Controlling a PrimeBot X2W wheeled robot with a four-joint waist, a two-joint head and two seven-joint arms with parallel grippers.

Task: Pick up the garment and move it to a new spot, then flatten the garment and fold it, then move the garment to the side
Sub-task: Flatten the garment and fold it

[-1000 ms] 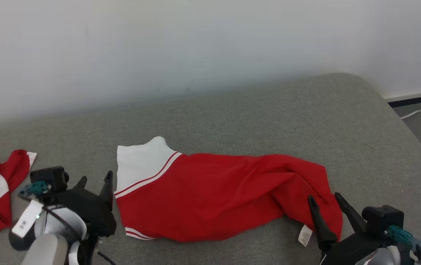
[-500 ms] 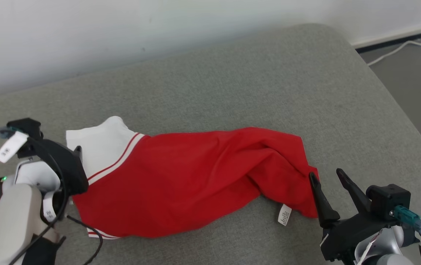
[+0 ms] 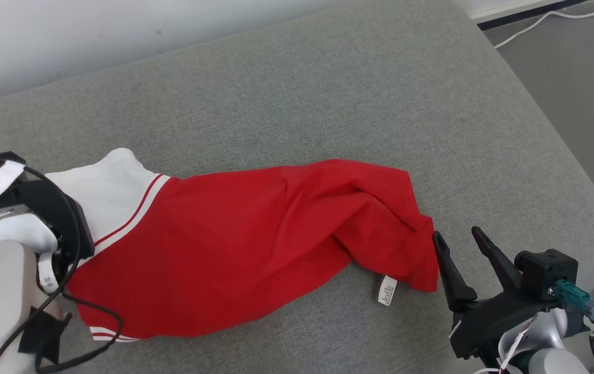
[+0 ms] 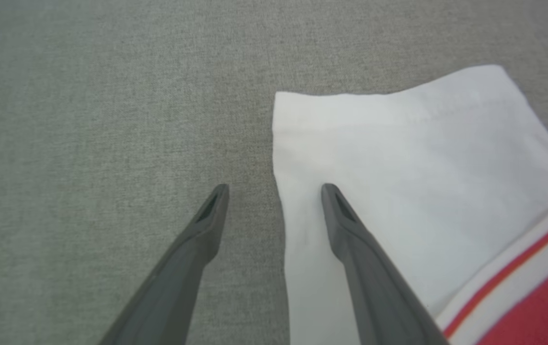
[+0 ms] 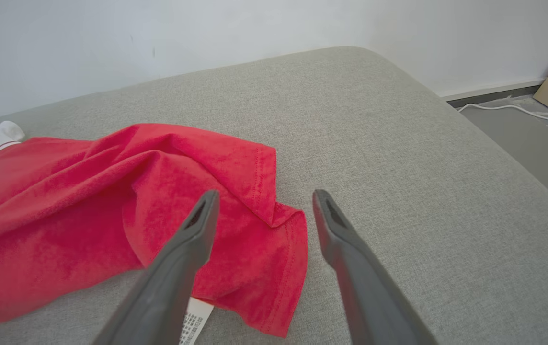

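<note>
On the left, the left gripper (image 4: 274, 189) hangs wide open and empty. It straddles the white edge of the garment (image 3: 234, 244), one finger over cloth and one over the grey cushion (image 3: 328, 104). The garment lies across the cushion's near middle, its white band at the left and its red body rumpled toward the right. It looks light, soft and limp, likely to sag when lifted, so the two end hems seem the best holds. On the right, the right gripper (image 3: 455, 234) stands open just beside the red corner.
</note>
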